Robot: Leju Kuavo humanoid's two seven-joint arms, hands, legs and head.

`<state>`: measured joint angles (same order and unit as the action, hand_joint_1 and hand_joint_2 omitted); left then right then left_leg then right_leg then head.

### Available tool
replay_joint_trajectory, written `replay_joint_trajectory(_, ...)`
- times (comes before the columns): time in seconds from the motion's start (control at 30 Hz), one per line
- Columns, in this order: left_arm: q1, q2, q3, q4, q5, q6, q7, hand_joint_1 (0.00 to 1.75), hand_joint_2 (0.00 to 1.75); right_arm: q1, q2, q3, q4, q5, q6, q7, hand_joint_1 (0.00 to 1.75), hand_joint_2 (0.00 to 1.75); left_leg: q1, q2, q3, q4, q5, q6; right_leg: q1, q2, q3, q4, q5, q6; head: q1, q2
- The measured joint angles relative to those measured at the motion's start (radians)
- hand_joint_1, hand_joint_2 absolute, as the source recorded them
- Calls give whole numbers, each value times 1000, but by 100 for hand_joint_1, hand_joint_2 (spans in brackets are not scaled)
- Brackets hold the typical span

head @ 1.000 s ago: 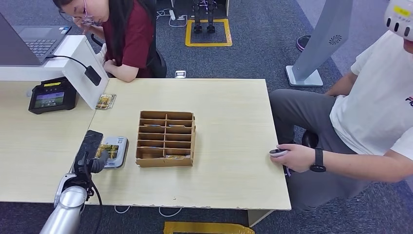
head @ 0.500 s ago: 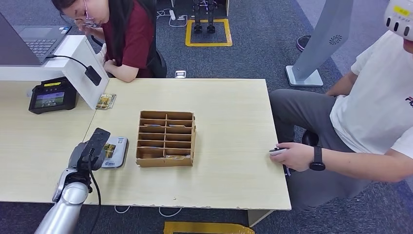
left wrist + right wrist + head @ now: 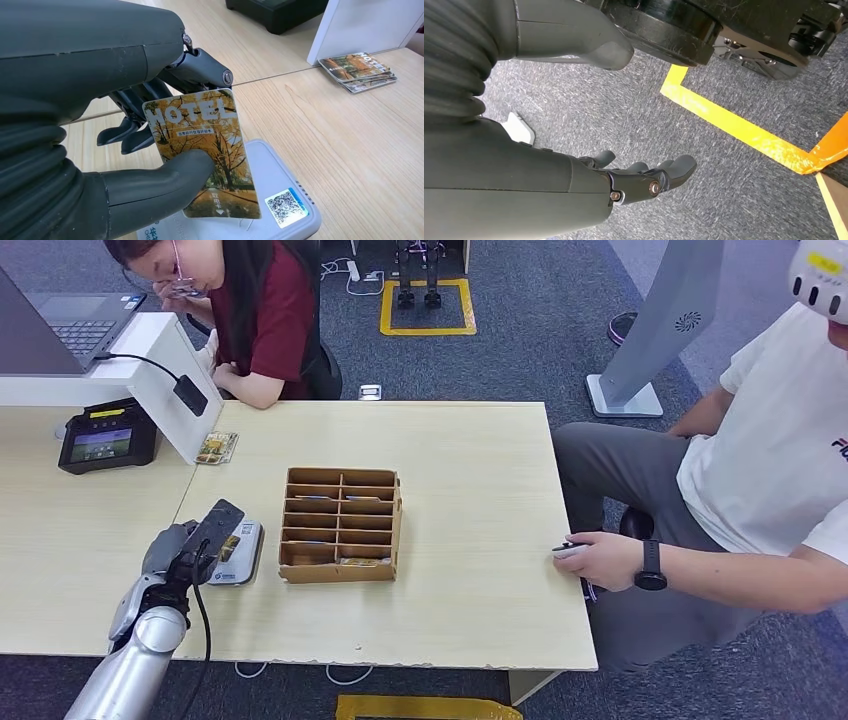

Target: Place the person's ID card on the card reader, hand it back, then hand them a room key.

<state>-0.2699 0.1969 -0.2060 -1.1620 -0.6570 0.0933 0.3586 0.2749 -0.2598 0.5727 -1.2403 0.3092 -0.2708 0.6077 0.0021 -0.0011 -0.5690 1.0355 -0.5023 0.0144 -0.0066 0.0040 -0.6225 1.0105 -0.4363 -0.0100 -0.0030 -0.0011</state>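
My left hand [image 3: 192, 548] hovers just over the grey card reader [image 3: 245, 542] at the table's front left. In the left wrist view its thumb and fingers [image 3: 155, 182] pinch a card [image 3: 207, 150] printed with autumn trees and the word HOTEL. The card stands tilted, its lower edge close above the reader [image 3: 282, 185]. A stack of similar cards [image 3: 217, 447] lies beside the white partition, near the person in red [image 3: 265, 320]. My right hand [image 3: 639, 181] hangs over grey carpet with fingers apart and nothing in it.
A wooden slotted organiser [image 3: 340, 525] stands mid-table, right of the reader. A black payment terminal [image 3: 100, 436] sits at the back left, by a laptop on the white partition. A person in white [image 3: 760, 470] sits at the right, one hand [image 3: 600, 560] resting on the table edge.
My left hand has stayed low over the reader with the card and shifted slightly right, turning the card. The people have barely moved.
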Motion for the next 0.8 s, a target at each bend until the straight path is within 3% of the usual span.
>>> replay_joint_trajectory(0.63, -8, 3, 0, 1, -2, -37, -1, 175, 175, 1, -1, 0, -3, 4, 0, 0, 0, 175, 0, 0, 0, 0, 0, 0, 0, 0, 0, 0, 0, 0, 0, 0)
replay_joint_trajectory(0.8, -11, 7, 5, 8, 117, -90, -27, 175, 175, 1, -5, 0, -1, 6, 0, -12, 0, 175, 0, 0, 0, 0, 0, 0, 0, 0, 0, 0, 0, 0, 0, 0)
